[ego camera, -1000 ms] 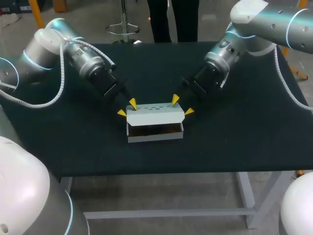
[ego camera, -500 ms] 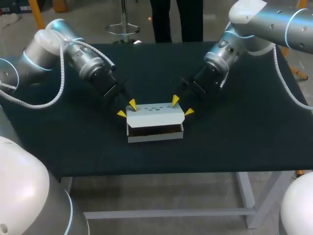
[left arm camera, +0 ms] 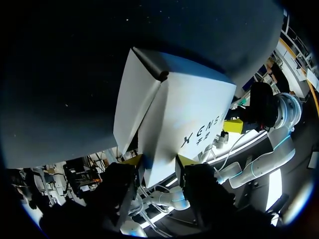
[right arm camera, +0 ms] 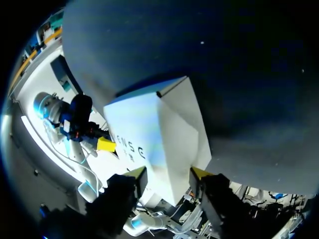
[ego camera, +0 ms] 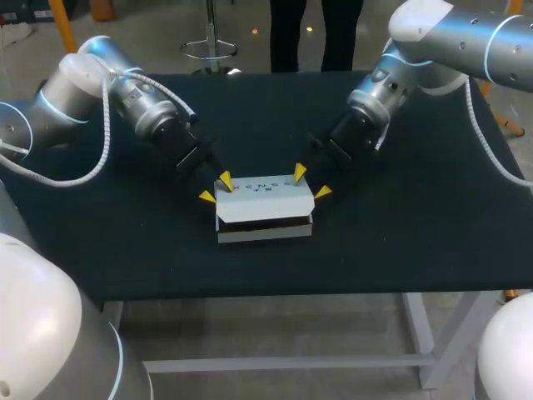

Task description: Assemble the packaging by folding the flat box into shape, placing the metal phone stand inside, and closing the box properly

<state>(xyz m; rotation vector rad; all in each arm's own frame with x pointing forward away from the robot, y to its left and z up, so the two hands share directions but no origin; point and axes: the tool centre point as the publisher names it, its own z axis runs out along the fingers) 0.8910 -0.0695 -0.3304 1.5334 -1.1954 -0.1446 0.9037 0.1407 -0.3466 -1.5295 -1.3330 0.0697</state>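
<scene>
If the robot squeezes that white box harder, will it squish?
Probably yes: the white box looks like thin folded card, so its walls would likely bend. Sitting flat between the left gripper and right gripper, it should slide, not roll. Its front has a dark gap, so the lid may flap.

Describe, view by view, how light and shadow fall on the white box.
Head view: the white box glows against the dark table, with deep shadow in the gap under its lid. Left wrist view: its printed face is brightly lit, the end flap beside it greyer, in shade. Right wrist view: the printed face is also brightest, the end face slightly duller.
</scene>
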